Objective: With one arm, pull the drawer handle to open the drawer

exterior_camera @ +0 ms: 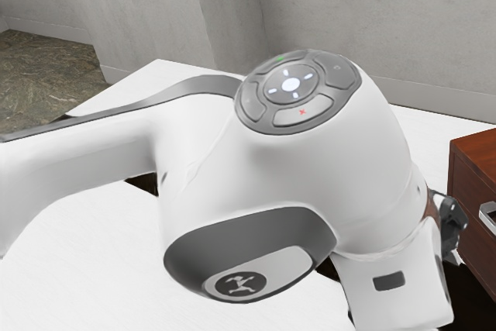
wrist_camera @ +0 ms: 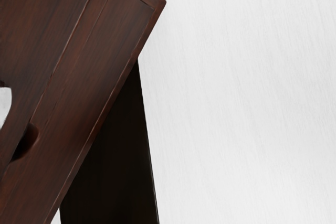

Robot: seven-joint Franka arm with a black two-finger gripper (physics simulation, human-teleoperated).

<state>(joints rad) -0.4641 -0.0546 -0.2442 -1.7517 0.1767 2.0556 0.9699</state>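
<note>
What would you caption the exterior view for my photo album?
White robot arm looms over a white table, extending toward a reddish-brown wooden cabinet with a silver handle.

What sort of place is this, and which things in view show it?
Probably a plain indoor room set up as a robot workspace: bare grey walls, a white table, and a dark wooden cabinet beside the robot arm.

Dark wooden cabinet (wrist_camera: 79, 77) on white table (wrist_camera: 252, 103)
</note>
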